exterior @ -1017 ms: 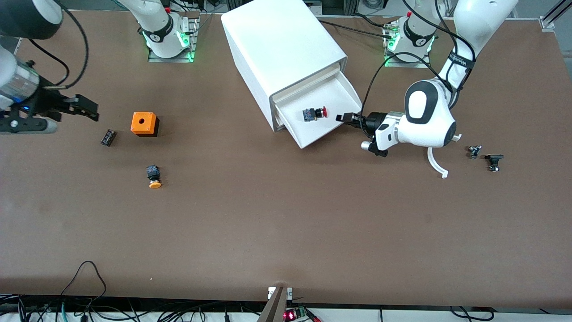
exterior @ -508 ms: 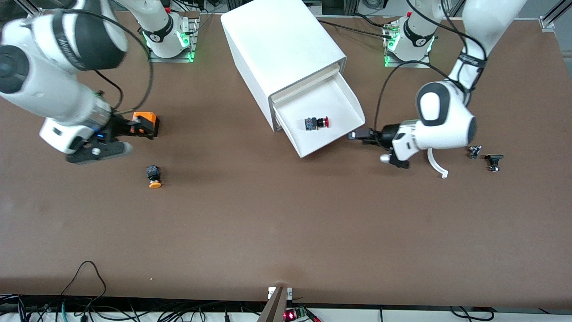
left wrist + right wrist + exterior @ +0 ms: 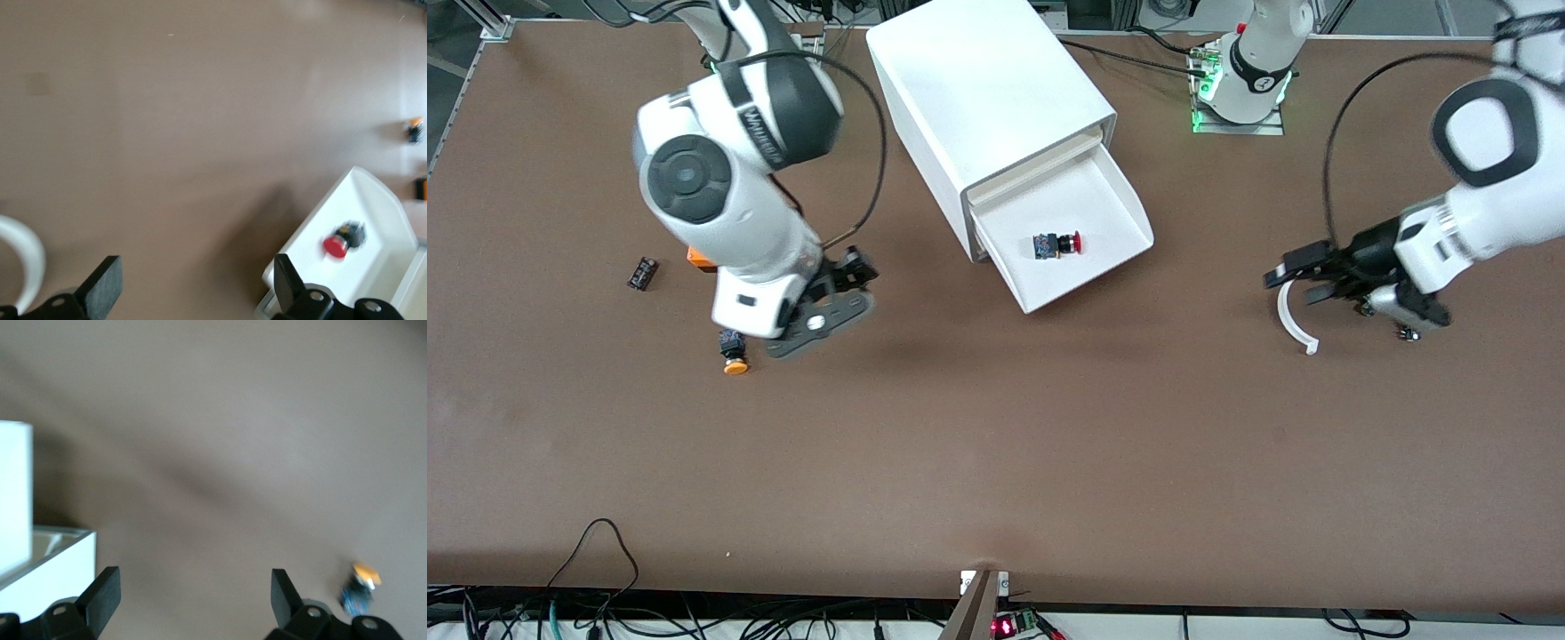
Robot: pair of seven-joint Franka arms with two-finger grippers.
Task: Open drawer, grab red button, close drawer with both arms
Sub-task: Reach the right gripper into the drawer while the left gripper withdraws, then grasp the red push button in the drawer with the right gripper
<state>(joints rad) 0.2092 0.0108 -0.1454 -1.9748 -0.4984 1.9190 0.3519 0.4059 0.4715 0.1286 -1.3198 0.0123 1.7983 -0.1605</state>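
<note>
In the pulled-out bottom drawer of the cabinet we note the red button lying on its side. Left gripper, spread wide and empty, hangs over the table at three o'clock from the drawer, above a white curved piece. Right gripper, also wide open and empty, hangs at nine o'clock, near an orange button.

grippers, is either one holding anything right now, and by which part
Nothing is held. The left hand and the right hand are both open and empty; the red-capped button lies untouched in the open white drawer.
</note>
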